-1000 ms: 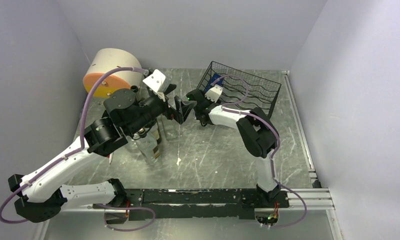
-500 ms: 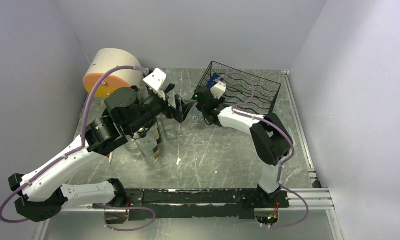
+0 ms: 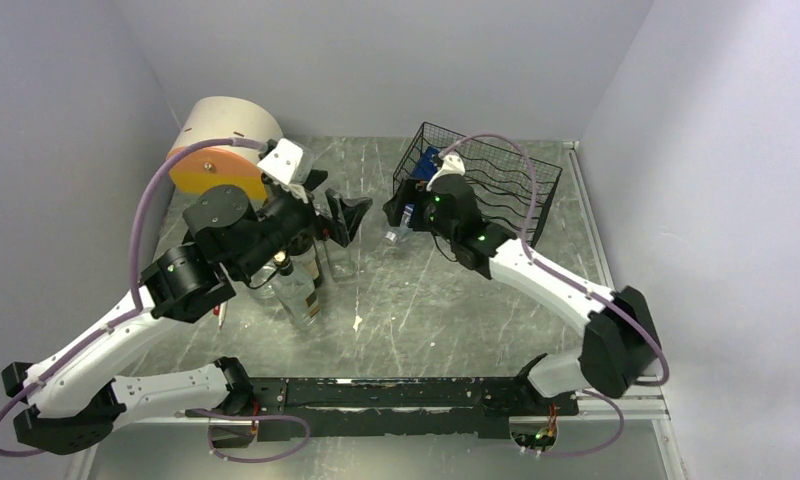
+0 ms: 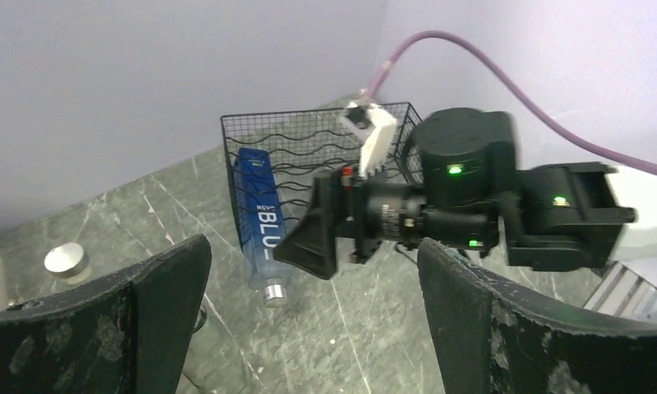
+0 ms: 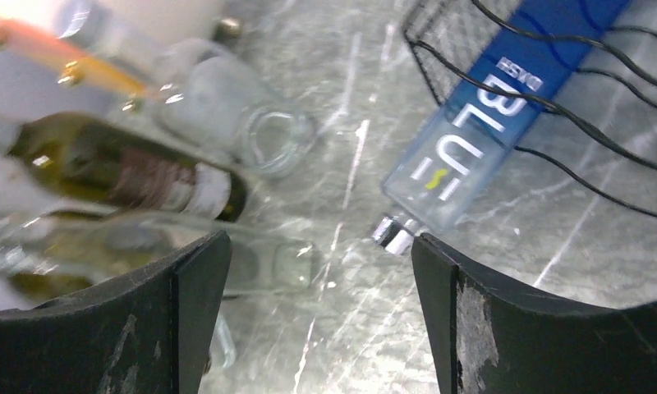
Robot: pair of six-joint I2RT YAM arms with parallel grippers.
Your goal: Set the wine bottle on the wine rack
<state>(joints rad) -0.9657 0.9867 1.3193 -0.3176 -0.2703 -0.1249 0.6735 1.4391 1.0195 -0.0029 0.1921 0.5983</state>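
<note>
- The blue square glass bottle (image 4: 258,215) lies in the black wire rack's (image 3: 516,185) 9 o'clock row, its silver cap (image 5: 388,232) poking out toward 7 o'clock.
- The right claw (image 5: 317,246), wide open and empty, hovers near the cap; a gentle push toward 1 o'clock should seat the bottle.
- The left claw (image 4: 313,250) is open too.

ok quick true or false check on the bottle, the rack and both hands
1. The blue bottle lies in the wine rack with its capped end poking out. True.
2. The right hand is shut on the blue bottle. False: it is open and empty, with the cap just ahead of its fingers.
3. The left hand is open and holds nothing. True.
4. The wine rack stands at the front left of the table. False: it stands at the back right, across from the orange-faced drum.
</note>
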